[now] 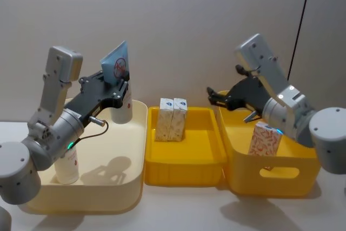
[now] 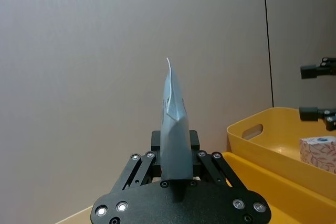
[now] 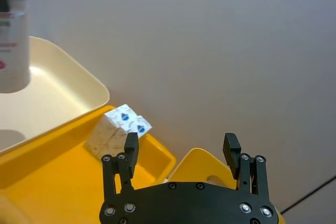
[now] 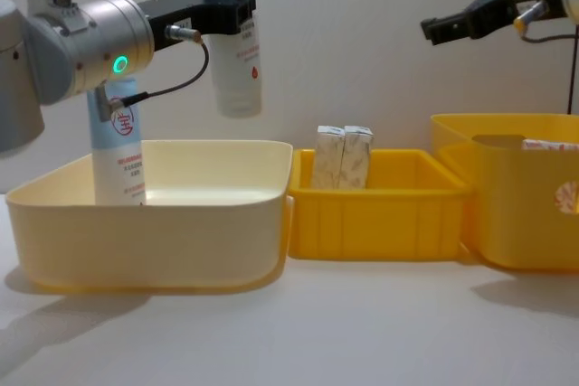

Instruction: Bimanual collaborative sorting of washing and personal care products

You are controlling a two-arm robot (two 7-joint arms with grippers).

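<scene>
Chest view: left tool (image 4: 228, 12) aloft, squeeze tube (image 4: 237, 74) in grip; right tool (image 4: 440, 26) aloft, wide.

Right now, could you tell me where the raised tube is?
Left in the chest view, the tube hangs in the left gripper above the cream bin.

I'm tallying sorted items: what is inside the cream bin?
One squeeze tube stands upright in the cream bin; the left gripper holds a second tube above it. Its arm hides part of the bin.
</scene>
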